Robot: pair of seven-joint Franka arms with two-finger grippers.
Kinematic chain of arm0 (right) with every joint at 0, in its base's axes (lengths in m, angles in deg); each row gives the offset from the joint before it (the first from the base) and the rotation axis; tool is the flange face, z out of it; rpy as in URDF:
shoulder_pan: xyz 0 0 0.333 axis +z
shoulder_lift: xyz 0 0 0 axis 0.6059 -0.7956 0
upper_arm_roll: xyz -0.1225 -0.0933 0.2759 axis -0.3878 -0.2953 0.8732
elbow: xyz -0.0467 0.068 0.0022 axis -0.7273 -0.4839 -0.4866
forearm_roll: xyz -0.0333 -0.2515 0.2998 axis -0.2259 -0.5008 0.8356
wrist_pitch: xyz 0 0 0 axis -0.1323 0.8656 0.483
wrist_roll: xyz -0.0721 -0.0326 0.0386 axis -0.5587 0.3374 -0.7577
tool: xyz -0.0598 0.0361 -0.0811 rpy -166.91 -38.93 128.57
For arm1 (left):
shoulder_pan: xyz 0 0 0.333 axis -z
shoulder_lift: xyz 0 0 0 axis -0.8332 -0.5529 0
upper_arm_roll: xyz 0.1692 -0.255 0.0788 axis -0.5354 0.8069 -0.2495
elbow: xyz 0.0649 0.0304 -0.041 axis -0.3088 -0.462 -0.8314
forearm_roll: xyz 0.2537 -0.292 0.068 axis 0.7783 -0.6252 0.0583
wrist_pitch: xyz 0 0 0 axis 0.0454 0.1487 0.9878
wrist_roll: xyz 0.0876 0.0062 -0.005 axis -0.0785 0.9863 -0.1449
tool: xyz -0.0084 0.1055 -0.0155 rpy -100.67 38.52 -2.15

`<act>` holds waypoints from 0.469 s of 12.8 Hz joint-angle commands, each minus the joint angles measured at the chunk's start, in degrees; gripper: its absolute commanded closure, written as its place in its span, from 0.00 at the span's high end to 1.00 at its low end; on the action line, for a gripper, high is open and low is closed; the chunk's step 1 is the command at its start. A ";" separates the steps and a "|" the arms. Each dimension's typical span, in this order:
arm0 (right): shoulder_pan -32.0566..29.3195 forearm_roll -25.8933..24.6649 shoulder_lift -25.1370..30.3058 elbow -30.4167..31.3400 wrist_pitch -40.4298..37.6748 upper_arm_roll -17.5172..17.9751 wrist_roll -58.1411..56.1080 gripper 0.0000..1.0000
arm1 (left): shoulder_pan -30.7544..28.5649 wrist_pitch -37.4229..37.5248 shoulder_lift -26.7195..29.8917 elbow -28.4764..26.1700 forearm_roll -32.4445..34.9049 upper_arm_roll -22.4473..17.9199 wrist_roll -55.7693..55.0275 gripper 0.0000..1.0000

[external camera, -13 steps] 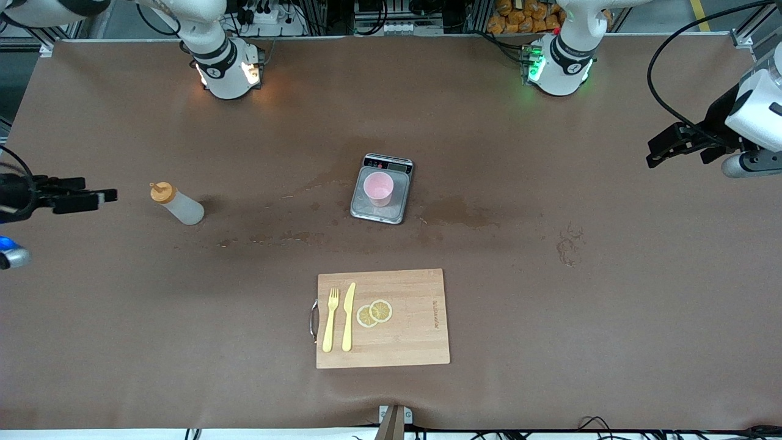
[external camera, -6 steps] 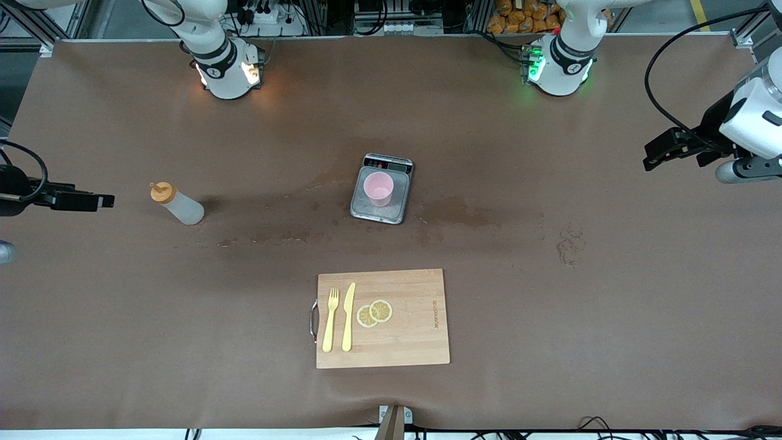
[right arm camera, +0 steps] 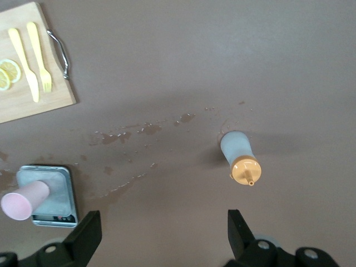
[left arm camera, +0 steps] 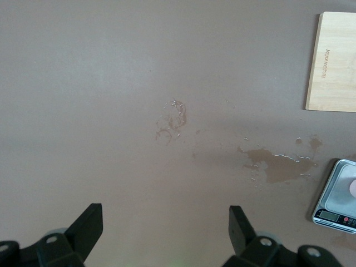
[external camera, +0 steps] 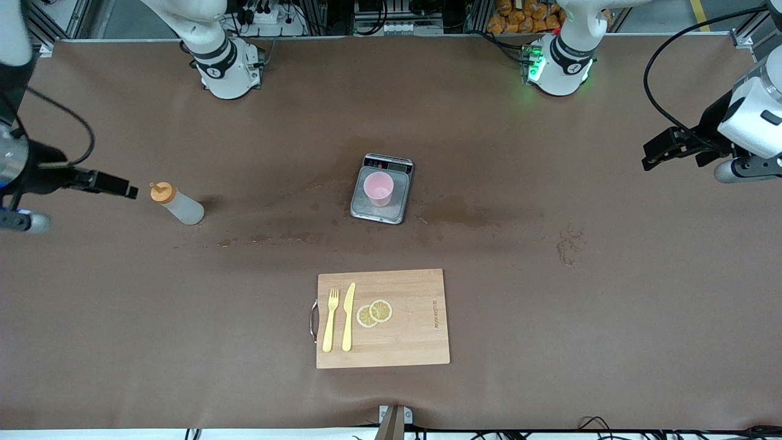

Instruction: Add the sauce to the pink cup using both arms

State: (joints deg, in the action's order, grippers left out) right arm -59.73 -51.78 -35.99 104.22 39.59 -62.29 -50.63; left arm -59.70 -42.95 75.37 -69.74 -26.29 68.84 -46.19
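Note:
The sauce bottle point(external camera: 178, 206), whitish with an orange cap, stands on the table toward the right arm's end. It also shows in the right wrist view point(right arm camera: 239, 154). The pink cup point(external camera: 378, 188) stands on the grey scale point(external camera: 391, 211) at mid-table, and shows in the right wrist view point(right arm camera: 23, 201). My right gripper point(external camera: 125, 187) is open and empty in the air, high above the table and well away from the bottle's cap; its fingers stand wide apart in its wrist view point(right arm camera: 164, 231). My left gripper point(external camera: 651, 156) is open and empty over the left arm's end of the table point(left arm camera: 166, 228).
A wooden cutting board point(external camera: 421, 318) with a metal handle lies nearer the front camera than the scale. It carries a yellow fork point(external camera: 330, 318), a yellow knife point(external camera: 348, 315) and two lemon slices point(external camera: 374, 313). Wet stains point(external camera: 458, 212) mark the brown table cover around the scale.
My right gripper has moved toward the sauce bottle and is still well above its cap and away from it. The left gripper has shifted only slightly. Bottle and cup have not moved.

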 commanded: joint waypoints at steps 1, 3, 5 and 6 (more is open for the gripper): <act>-1.91 1.74 6.03 8.00 3.37 -0.26 -2.22 1.00 | 0.10 0.24 0.27 0.31 -0.60 -0.11 0.69 1.00; -1.20 1.57 6.39 7.04 3.98 -0.09 -2.31 1.00 | 0.10 0.24 0.27 0.30 -0.61 -0.11 0.69 1.00; -1.29 1.30 5.68 4.22 3.72 -0.09 -2.48 1.00 | 0.10 0.24 0.27 0.30 -0.61 -0.19 0.69 1.00; -1.20 1.22 5.68 4.22 3.63 -0.09 -2.40 1.00 | 0.02 0.24 0.27 0.30 -0.61 -0.19 0.69 1.00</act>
State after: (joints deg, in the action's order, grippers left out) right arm -60.16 -51.57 -31.13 108.83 43.31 -62.49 -51.75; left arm -59.70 -42.95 75.37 -69.74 -26.29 68.83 -46.19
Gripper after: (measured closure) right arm 0.000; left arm 0.000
